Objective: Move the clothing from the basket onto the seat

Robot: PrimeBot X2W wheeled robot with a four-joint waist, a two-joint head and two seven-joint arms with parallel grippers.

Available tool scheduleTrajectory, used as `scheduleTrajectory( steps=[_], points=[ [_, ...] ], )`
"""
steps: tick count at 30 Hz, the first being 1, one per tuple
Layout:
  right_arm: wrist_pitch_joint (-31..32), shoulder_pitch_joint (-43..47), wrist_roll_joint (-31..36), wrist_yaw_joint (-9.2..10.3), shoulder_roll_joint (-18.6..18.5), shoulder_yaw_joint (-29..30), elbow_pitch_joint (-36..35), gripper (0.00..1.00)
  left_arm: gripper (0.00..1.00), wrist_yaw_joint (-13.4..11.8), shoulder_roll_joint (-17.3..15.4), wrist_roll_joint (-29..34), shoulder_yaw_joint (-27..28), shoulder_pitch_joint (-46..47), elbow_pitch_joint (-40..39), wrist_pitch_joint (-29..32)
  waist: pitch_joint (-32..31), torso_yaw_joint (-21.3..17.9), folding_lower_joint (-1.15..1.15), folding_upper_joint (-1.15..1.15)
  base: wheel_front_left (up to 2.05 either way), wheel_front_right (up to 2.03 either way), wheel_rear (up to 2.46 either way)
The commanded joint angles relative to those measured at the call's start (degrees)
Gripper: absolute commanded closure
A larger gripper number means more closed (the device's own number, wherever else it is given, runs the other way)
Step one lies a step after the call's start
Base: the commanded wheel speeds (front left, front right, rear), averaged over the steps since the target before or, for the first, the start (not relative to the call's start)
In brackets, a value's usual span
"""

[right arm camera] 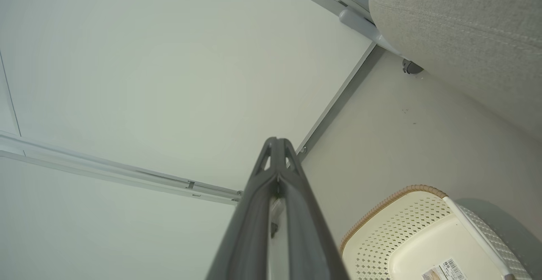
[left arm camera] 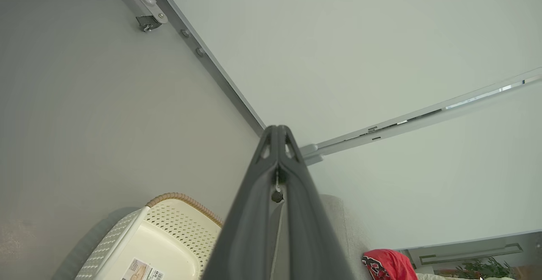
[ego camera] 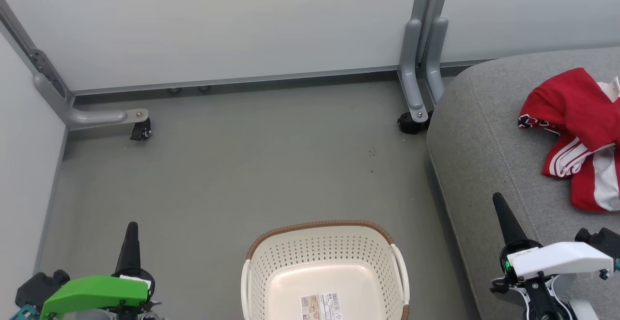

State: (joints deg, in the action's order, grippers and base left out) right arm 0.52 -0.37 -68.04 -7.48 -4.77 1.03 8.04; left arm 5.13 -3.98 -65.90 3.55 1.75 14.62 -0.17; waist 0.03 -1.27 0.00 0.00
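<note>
Lying crumpled on the large grey fabric-upholstered seat (ego camera: 479,141), the red-and-white soft sports clothing (ego camera: 576,131) runs lengthwise near-to-far, apart from the cream perforated plastic basket (ego camera: 324,245). The left gripper (ego camera: 131,228) and right gripper (ego camera: 499,201) hold their fingers pressed together.

A grey post (ego camera: 410,68) stood at the back, with a pale panel (ego camera: 218,24) to its left. A black caster (ego camera: 410,123) sat at the post's base. Left of the post stretched the grey floor (ego camera: 232,175), with dark specks (ego camera: 372,153) near the post. Far left of the post, a bent foot (ego camera: 97,115) carried another wheel (ego camera: 141,130)
</note>
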Motion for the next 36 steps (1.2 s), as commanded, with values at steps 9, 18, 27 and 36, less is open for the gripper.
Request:
scheduleTrajectory(
  steps=[9, 18, 27, 36],
  points=[
    [0.9, -2.1, -6.0, -0.02, -0.3, 0.7, 1.0, 1.00, 1.00, 0.9, 0.3, -6.0, 0.9, 2.1, -0.7, 1.5, 0.0, 0.2, 0.00, 0.00, 0.00, 0.00, 0.00],
    [1.6, -2.9, -10.6, -0.02, -0.3, 1.2, 2.1, 1.00, 1.00, 1.2, 0.4, -10.6, 1.4, 2.7, -0.7, 2.7, 0.0, 0.4, 0.00, 0.00, 0.00, 0.00, 0.00],
    [2.3, -3.8, -14.7, -0.03, -0.2, 1.7, 3.1, 1.00, 1.00, 1.6, 0.6, -14.7, 1.8, 3.3, -0.7, 3.8, 0.1, 0.6, 0.00, 0.00, 0.00, 0.00, 0.00],
    [2.9, -4.6, -18.7, -0.02, -0.1, 2.2, 4.1, 1.00, 1.00, 1.9, 0.8, -18.7, 2.3, 3.9, -0.7, 4.8, 0.1, 0.8, 0.00, 0.00, 0.00, 0.00, 0.00]
  ],
)
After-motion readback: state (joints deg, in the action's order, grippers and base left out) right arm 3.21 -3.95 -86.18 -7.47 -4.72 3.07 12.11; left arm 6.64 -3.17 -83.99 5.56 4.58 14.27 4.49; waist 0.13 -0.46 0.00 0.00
